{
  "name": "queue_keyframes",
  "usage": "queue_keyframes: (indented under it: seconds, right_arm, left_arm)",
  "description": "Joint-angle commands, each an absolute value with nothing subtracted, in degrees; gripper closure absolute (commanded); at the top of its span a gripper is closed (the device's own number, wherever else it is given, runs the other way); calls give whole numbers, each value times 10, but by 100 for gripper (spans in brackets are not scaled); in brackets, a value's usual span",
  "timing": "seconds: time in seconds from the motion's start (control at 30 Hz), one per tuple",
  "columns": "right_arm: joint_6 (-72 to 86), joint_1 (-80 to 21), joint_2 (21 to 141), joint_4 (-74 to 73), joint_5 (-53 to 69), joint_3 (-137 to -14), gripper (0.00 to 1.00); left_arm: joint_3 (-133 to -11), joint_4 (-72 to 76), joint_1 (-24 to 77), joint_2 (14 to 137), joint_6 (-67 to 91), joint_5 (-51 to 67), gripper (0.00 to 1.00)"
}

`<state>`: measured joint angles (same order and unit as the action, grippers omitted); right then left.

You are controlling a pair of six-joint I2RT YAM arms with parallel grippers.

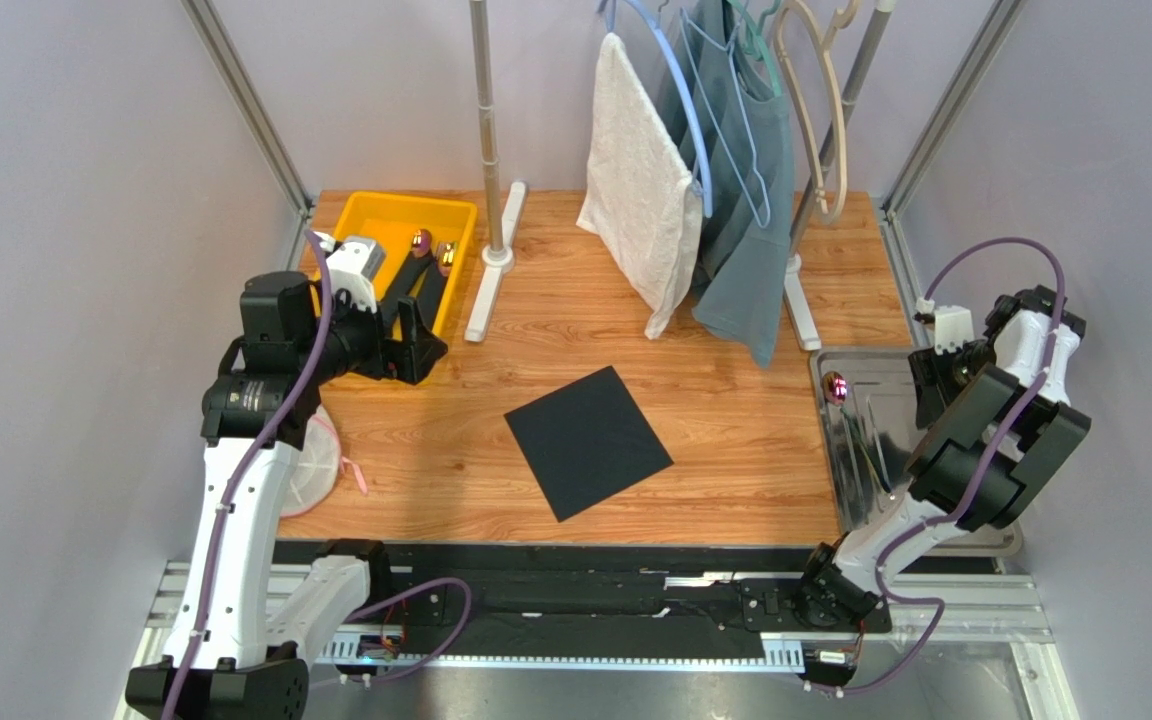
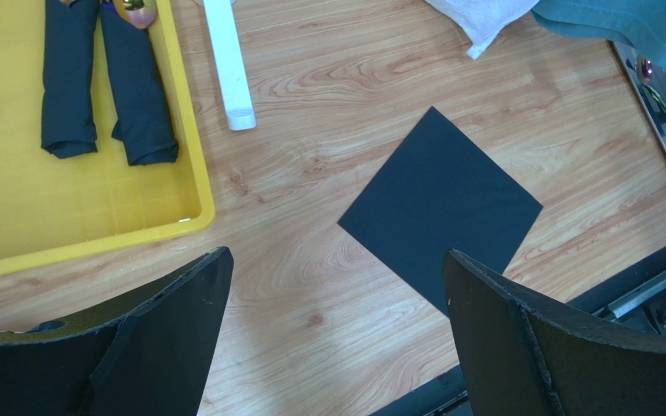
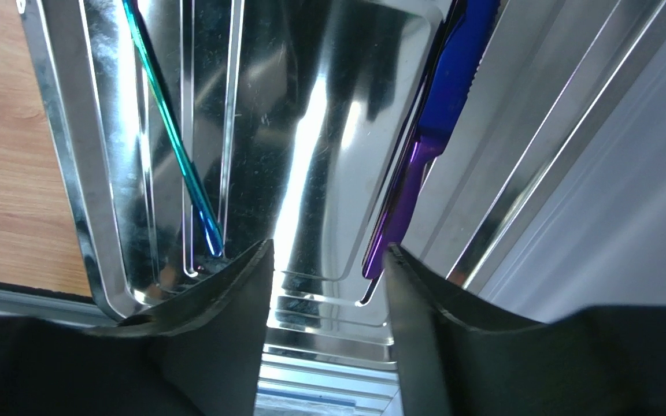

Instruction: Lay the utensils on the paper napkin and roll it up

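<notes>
Paper napkin (image 1: 587,441) lies flat mid-table, turned diamond-wise. The utensils (image 3: 176,139) lie lengthwise in the steel tray (image 3: 310,130) (far right). The right gripper (image 3: 329,251) hovers over them, partly open, empty. Left gripper (image 2: 336,260) gapes wide beside the yellow bin (image 2: 50,199), holding nothing.

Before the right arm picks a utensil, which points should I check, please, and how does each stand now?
1. Paper napkin flat, uncovered: ok.
2. Left gripper open, away from the napkin: ok.
3. Right gripper above metal tray: ok.
4. A utensil between its jaws: not ok; only the purple-blue utensil's handle end shows just inside the gap on one side, teal utensil lies outside it on the other.
5. Contact with the tray floor: cannot tell.
</notes>
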<state>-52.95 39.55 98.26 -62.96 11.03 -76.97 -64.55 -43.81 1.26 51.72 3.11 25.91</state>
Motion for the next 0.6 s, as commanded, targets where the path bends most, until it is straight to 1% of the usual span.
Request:
queue_keyframes:
  seconds: [0.0, 0.27, 0.4, 0.57]
  right_arm:
    - [-557, 396, 1020, -606, 101, -807, 51]
    - [-558, 397, 1063, -575, 70, -812, 54]
    - [-557, 397, 1084, -562, 56, -815, 58]
    - [-558, 397, 1099, -548, 43, -811, 60]
  left_arm:
    - [-655, -415, 11, 518, 20, 275, 1]
    - [-650, -409, 11, 525, 25, 273, 1]
    - [-646, -408, 11, 525, 24, 272, 1]
    - [-645, -404, 11, 528, 25, 272, 1]
